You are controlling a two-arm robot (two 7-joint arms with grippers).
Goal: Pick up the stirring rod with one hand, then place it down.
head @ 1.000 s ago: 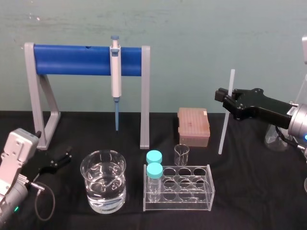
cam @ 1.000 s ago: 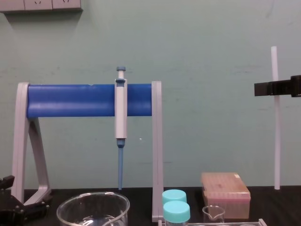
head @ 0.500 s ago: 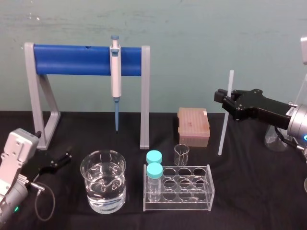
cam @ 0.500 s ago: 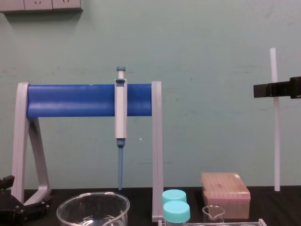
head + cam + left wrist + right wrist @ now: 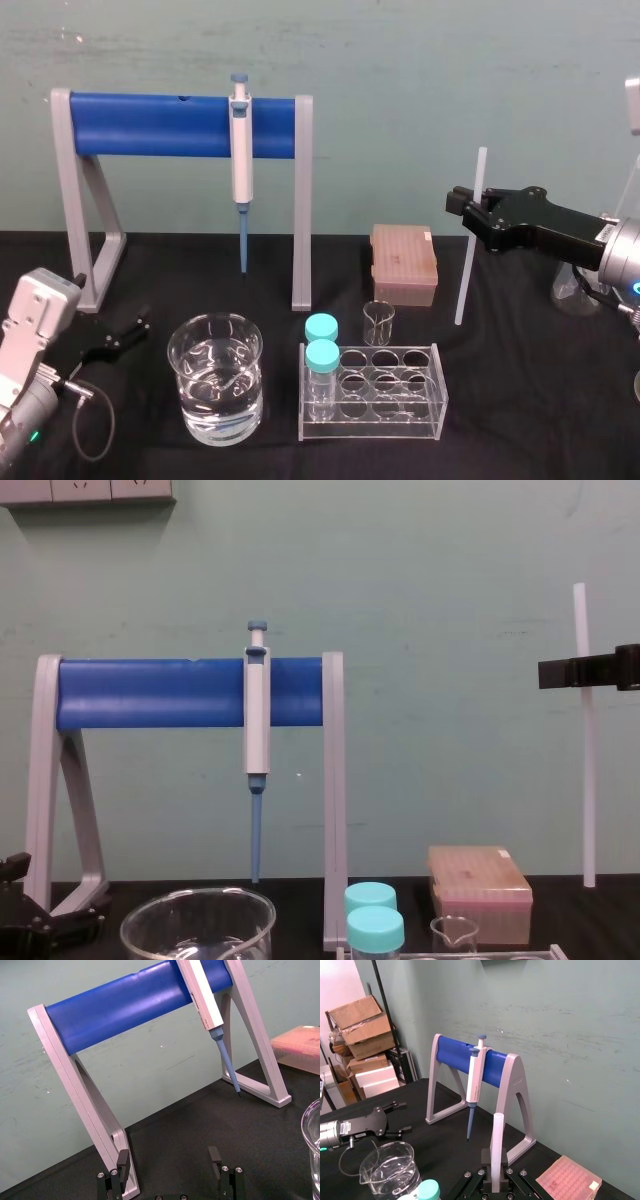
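Pick-up complete: right gripper (image 5: 473, 212) clamps the rod (image 5: 465, 282) upright, clear of the table (image 5: 530, 400) (left gripper (image 5: 127, 333) parked low, fingers apart). Set-down remains.

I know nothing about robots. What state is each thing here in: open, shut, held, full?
stirring rod: held upright in the air by the right gripper.
right gripper: shut on the stirring rod, raised at the right.
left gripper: open, parked low at the left.
pipette: hanging on the blue stand.
large beaker: upright, partly filled with clear liquid.
two vials: capped, standing in the rack.
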